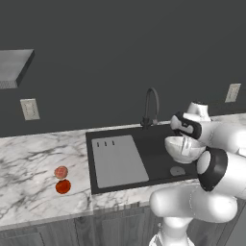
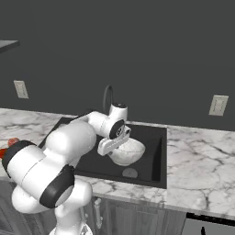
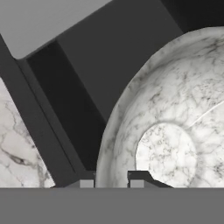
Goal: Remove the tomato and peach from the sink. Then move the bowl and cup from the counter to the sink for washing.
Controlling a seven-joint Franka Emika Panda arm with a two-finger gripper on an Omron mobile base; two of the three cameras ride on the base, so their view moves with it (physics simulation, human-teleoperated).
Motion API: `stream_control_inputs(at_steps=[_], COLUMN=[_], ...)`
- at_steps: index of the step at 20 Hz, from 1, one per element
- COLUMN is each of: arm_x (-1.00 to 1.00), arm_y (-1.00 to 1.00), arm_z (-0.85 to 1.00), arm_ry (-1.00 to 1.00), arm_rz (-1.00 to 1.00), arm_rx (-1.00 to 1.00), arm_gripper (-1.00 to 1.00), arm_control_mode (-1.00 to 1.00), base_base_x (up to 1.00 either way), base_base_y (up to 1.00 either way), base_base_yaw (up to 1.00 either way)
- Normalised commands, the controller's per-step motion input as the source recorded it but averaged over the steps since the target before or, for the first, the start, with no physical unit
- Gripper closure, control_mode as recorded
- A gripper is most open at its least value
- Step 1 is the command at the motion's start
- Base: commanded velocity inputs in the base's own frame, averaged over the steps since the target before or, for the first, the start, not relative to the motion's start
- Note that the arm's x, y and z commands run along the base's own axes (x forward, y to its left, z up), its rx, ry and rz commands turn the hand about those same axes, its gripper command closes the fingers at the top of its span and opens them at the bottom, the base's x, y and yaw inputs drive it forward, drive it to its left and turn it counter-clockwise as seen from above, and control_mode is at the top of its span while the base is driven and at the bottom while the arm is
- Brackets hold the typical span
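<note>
Hand view: claw [image 3: 111, 181] narrowly pinched on the bowl [image 3: 175, 131] rim, above the sink [image 3: 83, 87].

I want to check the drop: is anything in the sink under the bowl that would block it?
Nothing visible blocks it. The bowl, gripped at its rim, hangs over the sink; the basin floor below shows just the drain. The tomato and peach lie on the counter.

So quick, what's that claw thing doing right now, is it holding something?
Gripper: jaws closed on the rim of the bowl, holding it over the sink.
</note>
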Motion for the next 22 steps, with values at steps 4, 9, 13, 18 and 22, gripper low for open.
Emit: stream_control_inputs(at_steps=[4, 9, 13, 18, 22], arm_x=[0.2, 0.17, 0.14, 0.13, 0.12], arm_y=[0.0, 0.0, -0.01, -0.04, -0.07], arm_z=[-0.2, -0.2, -0.2, -0.19, -0.19], arm_ry=[0.03, 0.0, 0.0, 0.0, -0.01], arm_rz=[0.0, 0.0, 0.0, 0.0, 0.0], arm_rx=[0.0, 0.0, 0.0, -0.01, -0.03], arm_gripper=[1.0, 1.0, 1.0, 1.0, 1.0], arm_control_mode=[-1.0, -1.0, -1.0, -1.0, -1.0], base_base_x=[0.0, 0.0, 0.0, 0.0, 0.0], base_base_y=[0.0, 0.0, 0.0, 0.0, 0.0], base_base_yaw=[0.0, 0.0, 0.0, 0.0, 0.0])
